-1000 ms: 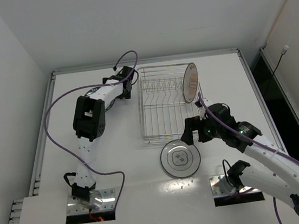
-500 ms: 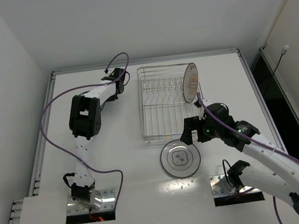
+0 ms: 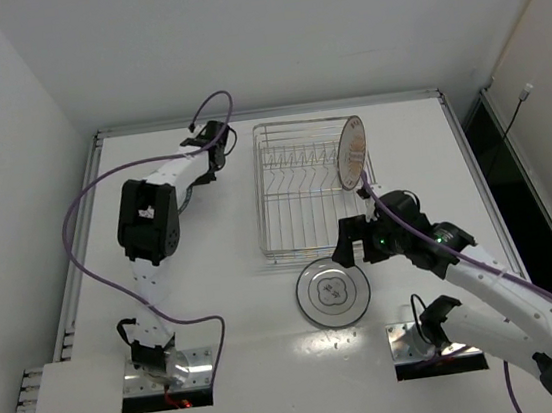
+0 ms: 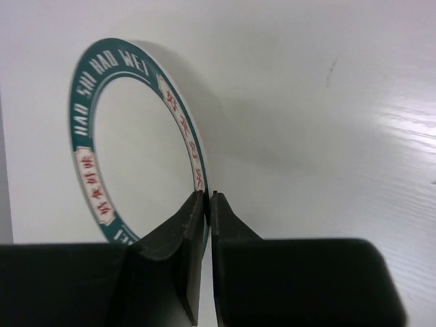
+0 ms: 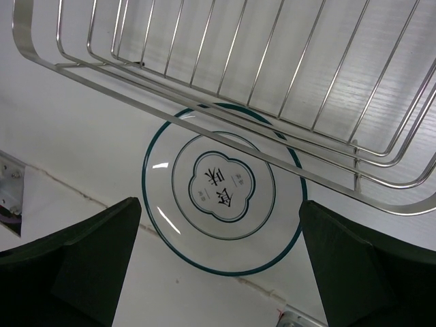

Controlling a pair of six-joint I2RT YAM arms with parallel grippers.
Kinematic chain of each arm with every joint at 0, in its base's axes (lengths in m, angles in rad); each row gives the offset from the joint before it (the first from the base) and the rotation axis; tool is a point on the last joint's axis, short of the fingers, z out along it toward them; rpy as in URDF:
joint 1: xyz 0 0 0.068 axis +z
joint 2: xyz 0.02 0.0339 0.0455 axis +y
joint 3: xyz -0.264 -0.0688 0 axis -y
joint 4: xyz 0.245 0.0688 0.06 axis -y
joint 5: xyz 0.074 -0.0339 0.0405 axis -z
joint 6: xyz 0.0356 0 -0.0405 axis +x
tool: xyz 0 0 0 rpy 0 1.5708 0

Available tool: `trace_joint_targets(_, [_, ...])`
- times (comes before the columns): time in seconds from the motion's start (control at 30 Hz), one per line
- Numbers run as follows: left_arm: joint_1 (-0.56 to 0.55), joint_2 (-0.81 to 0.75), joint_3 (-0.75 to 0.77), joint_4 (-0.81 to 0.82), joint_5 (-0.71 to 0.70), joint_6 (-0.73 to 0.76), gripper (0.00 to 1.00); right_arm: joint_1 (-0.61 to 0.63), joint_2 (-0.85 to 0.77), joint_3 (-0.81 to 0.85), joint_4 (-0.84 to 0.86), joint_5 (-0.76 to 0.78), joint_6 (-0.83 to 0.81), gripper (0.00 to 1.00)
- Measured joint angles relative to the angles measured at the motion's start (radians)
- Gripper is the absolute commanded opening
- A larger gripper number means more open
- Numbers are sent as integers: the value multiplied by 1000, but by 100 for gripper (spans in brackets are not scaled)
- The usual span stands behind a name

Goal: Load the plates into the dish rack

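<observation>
Teal-rimmed plate [image 4: 133, 146], left gripper [image 4: 206, 196] pinching its rim — arm [image 3: 147, 220] stretched rearward

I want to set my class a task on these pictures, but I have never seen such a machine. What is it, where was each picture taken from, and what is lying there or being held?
It is a robot: a left arm and a right arm bolted at the near edge of a white table. The wide picture looks down from above and behind them; the other two come from a camera on each wrist. A wire dish rack stands on the table, an orange-patterned plate upright at its right end. A ringed plate lies flat in front of the rack, with the right hand open above it. The left hand pinches the rim of a third, teal-rimmed plate.
</observation>
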Motion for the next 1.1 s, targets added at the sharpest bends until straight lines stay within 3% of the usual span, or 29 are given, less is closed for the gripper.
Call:
trace_joint_targets(0.4, [-87,-194,-7,24,11,-52,0,0,-34,-18,0,-3,4,100])
trace_joint_targets(0.7, [-187,-508,16,165,118,-30,0,-5,-395,-37,-31,44,38,100])
trace_joint_targets(0.9, [-256,-631,43,373,336,-15,0,-6,-560,-37,-130,163,130,100])
trace_joint_targets(1.1, [-314,-562,16,595,570,-75,0,-7,-570,-43,-196,223,194,100])
